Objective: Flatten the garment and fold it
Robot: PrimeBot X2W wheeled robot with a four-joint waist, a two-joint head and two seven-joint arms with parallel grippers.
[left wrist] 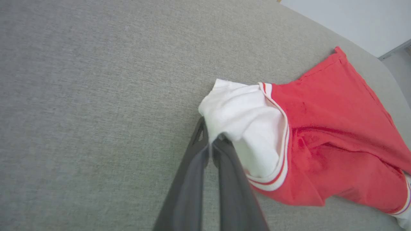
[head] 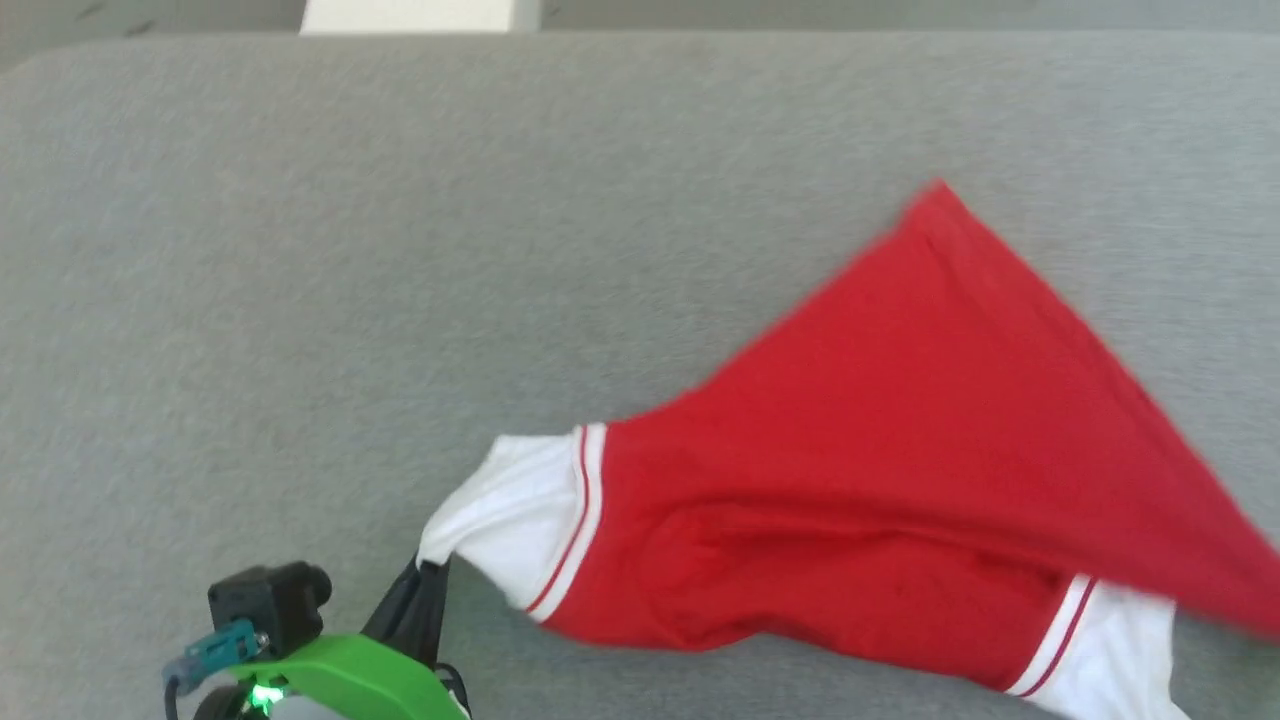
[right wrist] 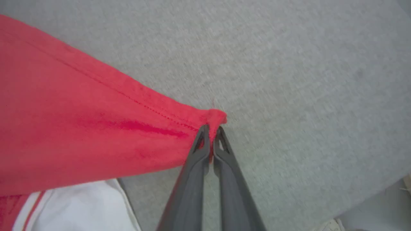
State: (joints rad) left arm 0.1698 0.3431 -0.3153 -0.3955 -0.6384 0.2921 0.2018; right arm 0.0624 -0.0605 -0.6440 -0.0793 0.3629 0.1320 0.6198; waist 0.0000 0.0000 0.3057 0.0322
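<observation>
The bench [head: 400, 250] has a grey, cloth-like top with rounded corners. Behind its far edge is a white block [head: 420, 15], and a pale floor [right wrist: 382, 208] shows beside one corner.

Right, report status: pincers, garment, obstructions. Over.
Left pincer shut on white sleeve; right pincer shut on red hem corner. The garment bunched, not flat. No obstruction seen.

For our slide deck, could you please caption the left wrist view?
Left claw pinching the white sleeve of the red jersey over a grey surface.
</observation>
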